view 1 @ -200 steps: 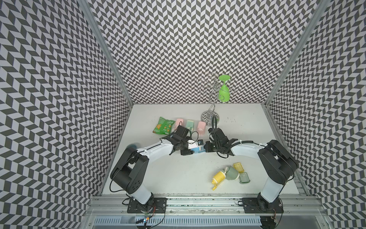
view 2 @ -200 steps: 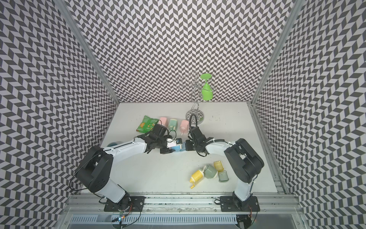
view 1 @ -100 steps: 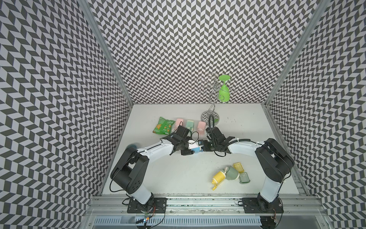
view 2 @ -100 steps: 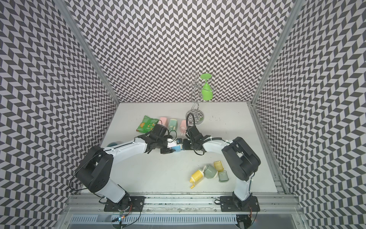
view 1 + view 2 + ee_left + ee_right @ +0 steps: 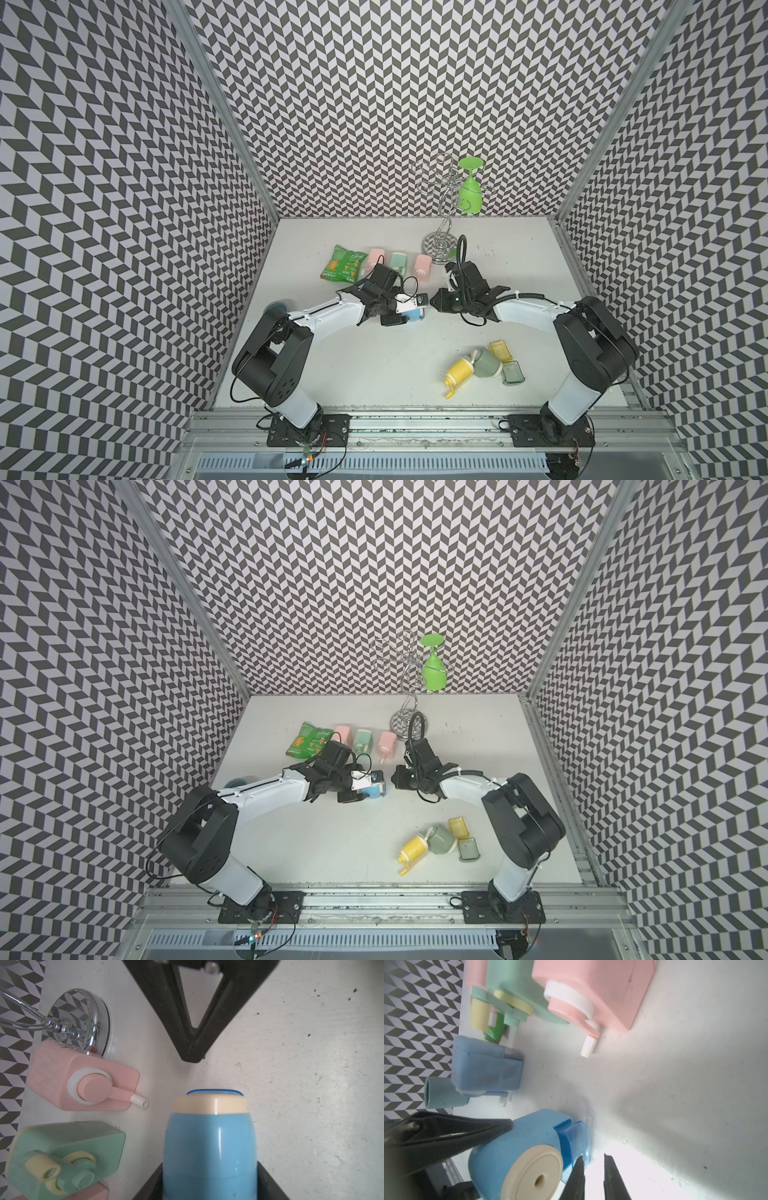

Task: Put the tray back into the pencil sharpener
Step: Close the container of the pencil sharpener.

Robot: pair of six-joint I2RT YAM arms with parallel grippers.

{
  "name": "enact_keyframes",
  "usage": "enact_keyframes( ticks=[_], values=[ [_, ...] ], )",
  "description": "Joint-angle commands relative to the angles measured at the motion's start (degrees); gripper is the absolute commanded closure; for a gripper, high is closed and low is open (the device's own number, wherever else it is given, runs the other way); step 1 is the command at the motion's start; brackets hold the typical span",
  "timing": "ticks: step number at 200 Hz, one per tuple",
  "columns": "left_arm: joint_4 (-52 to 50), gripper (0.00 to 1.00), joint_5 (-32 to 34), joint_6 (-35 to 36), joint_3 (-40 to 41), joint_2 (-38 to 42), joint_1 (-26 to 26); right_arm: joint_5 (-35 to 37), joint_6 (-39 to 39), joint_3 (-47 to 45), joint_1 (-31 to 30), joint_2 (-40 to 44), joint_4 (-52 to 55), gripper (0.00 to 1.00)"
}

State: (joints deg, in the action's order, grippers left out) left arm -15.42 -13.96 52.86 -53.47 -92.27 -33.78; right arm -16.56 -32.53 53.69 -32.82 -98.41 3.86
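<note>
My left pincer (image 5: 368, 791) clamps the blue sharpener (image 5: 517, 1147). The tray (image 5: 577, 1136) sits partly in its slot (clear blue end sticking out). My right pincer (image 5: 593, 1159), narrowly parted and empty, is just off that end, so I should push squarely, straight in.

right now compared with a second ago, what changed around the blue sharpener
The right pincer opened a little, apparently letting go of the tray, and its tips have drawn back a little from the tray's end. The tray is in the pencil sharpener, slightly proud. The left pincer still grips the sharpener; the left arm stayed put.
</note>
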Motion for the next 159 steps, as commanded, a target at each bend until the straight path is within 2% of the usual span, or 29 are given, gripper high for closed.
enact_keyframes(
  ticks=[1,120,159],
  values=[
    [-0.01,0.54,-0.55,-0.56,0.83,-0.21,-0.41,0.18,-0.64,-0.37,-0.82,-2.12,-2.61,0.85],
    [1.09,0.57,-2.31,-2.59,1.18,0.56,-0.5,-10.44,-1.87,1.44,-5.24,-8.87,-10.59,0.89],
    [1.52,0.61,-1.7,-3.34,1.22,0.51,-0.41,-8.91,-2.44,0.26,-4.9,-6.94,-10.82,0.89]
  ],
)
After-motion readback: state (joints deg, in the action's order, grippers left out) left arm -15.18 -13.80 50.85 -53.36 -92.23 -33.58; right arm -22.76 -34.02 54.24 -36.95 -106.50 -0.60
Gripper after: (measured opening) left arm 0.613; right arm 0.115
